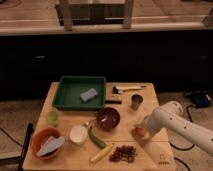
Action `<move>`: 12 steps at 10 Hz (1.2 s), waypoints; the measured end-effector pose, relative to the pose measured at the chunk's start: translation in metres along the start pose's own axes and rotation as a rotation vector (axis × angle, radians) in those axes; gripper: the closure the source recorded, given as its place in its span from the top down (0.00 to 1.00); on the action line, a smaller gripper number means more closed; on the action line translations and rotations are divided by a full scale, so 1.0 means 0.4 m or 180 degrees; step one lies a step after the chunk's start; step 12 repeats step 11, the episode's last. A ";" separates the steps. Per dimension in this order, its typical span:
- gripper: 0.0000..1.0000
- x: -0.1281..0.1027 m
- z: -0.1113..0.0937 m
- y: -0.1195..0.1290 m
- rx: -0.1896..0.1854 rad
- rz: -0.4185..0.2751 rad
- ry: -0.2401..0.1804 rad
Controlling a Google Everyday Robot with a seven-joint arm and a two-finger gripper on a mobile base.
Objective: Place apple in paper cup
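We note a light wooden table (60, 95) carrying all items. The white robot arm (182, 125) enters from the right edge and reaches down to the table's right side, where the gripper (143, 130) sits low over the surface. The small round orange-red apple (138, 131) lies at the gripper's tip, near the right edge and toward the front; we cannot tell whether the fingers are spread or pressed on it, nor whether the fruit rests on the table.

The small brown paper cup (136, 102) stands upright behind the apple, nearer the back right corner, apart from the gripper. The dark maroon bowl (108, 118) sits near the table's centre, left of the apple. A green rectangular tray (67, 97) occupies the back left area with a grey sponge (89, 94) inside it. Near the back edge lies a light-handled utensil (126, 89). Along the front edge we record a cluster of dark grapes (123, 153), a yellow corn cob (101, 153) and a green cucumber-like vegetable (96, 137). A white round cup (78, 135), a small green cup (53, 118) and an orange bowl (37, 140) holding a grey object stand toward the front left corner.
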 end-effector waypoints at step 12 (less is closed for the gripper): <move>0.00 -0.011 -0.012 0.010 0.0029 -0.0042 0.0016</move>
